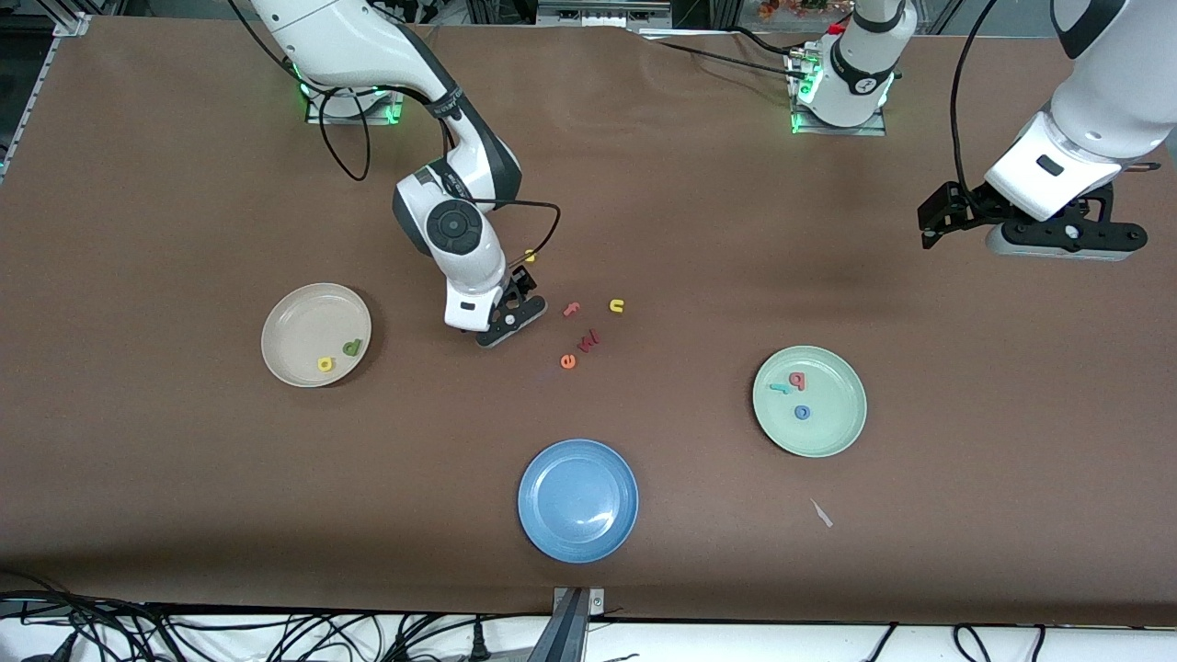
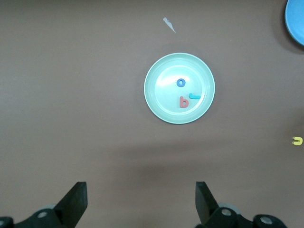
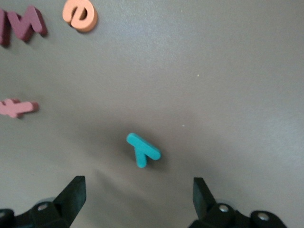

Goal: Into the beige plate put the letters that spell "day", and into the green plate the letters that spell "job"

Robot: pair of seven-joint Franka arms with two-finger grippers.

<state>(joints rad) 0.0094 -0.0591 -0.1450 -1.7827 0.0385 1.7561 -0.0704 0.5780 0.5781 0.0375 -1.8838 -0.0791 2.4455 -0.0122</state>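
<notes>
While three round shallow plates sit on the brown tabletop [image 1: 184, 506], only two of them carry letters. The cream-beige plate [image 1: 299, 317], toward the right arm's end of the table, holds two foam letters, a dark green "d" [image 1: 352, 348] and a yellow "a" [image 1: 325, 364]. The pale mint-green plate [image 1: 832, 432], toward the left arm's end, holds three: a teal hook-shaped "j" [image 1: 781, 387], a salmon-red "b" [image 1: 797, 379] and a blue ring "o" [image 1: 803, 413]. The blue plate [image 1: 577, 499] lies near the table's edge closest to the front camera. Six more small letters lie loose near the middle of the table: a teal "y" [image 3: 142, 150], a pink "t" [image 1: 572, 309], a yellow "u" [image 1: 617, 305], a dark red "m" [image 1: 589, 341], an orange "e" [image 1: 568, 361], and a small yellow piece [image 1: 530, 256] partly hidden by the right arm's wrist. A pale scrap [image 1: 821, 513] lies between the green plate and the camera-side edge. The right arm bends down over this loose group, its right gripper [image 3: 137, 197] low above the teal "y", fingers spread wide on either side and gripping nothing. The left arm is raised near its end of the table, and the left gripper [image 2: 140, 202] hangs high with its fingers apart and empty, its wrist camera looking down on the green plate.
</notes>
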